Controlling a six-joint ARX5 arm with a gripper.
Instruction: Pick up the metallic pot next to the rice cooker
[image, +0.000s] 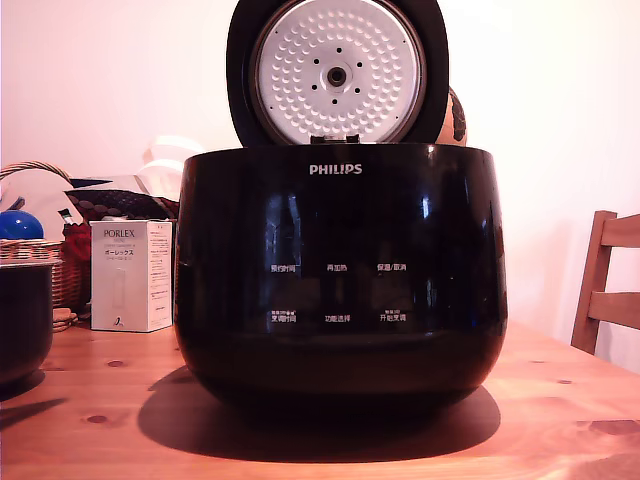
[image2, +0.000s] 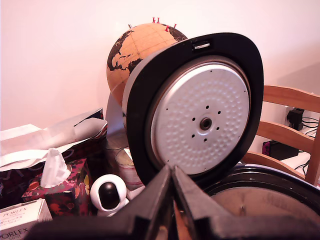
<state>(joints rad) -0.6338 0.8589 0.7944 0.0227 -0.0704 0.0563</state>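
In the exterior view, going from its left edge, the metallic pot (image: 22, 320) sits at about nine o'clock of the frame, cut off by the border so that only a dark, smooth, curved flank and a thin pale rim show. It stands on the wooden table (image: 560, 420), well to the left of the rice cooker (image: 335, 275) in this view, with a white PORLEX box (image: 130, 275) between them and a woven basket (image: 45, 255) behind it at roughly ten o'clock.

My judgement: the pot is rigid metal, probably light if empty (its inside cannot be seen), and its glossy rounded wall would slip in a side squeeze. The rim looks the safer hold, one finger inside and one outside.

The cooker fills the centre, a large glossy black bowl-shaped body with white labels; its round lid stands open at twelve o'clock, showing a silver dimpled plate. A wooden chair (image: 605, 285) is at three o'clock.

In the wrist view the gripper (image2: 172, 200) points at the lid, its dark fingers pressed together with nothing between them. The pot does not appear there; a globe (image2: 135, 50) sits behind the lid.
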